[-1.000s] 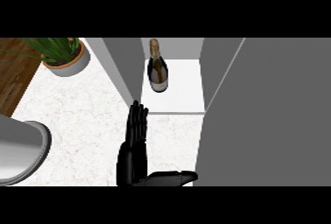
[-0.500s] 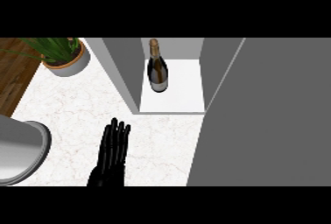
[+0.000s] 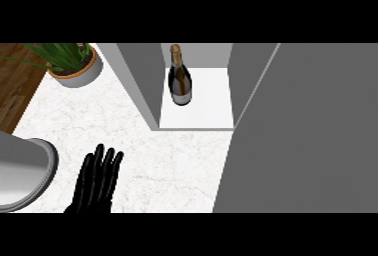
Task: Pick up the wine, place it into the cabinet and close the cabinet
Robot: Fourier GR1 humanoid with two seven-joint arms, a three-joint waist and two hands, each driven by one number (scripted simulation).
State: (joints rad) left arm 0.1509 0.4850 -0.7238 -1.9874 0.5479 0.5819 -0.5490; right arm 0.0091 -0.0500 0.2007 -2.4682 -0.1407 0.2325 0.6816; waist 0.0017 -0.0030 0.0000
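A white marbled counter point(image 3: 170, 165) is seen from above. The left hand point(image 3: 94, 187) is shown at the lower left, its fingers point(image 3: 100, 160) straight and slightly spread, with nothing held. Beyond the fingertips and to their right, well apart, the wine point(image 3: 179, 82) is seen inside the open cabinet point(image 3: 136, 75), on its white floor. The grey door point(image 3: 310, 130) stands open to the right of the fingers. A plant point(image 3: 70, 62) is set far beyond them, and a grey rounded vessel point(image 3: 22, 170) lies to their left.

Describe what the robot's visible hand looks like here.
Only the left hand shows: uniformly black, with long slender fingers and no visible markings or cables. Its forearm lies below the view's lower edge, so nothing of it can be described.
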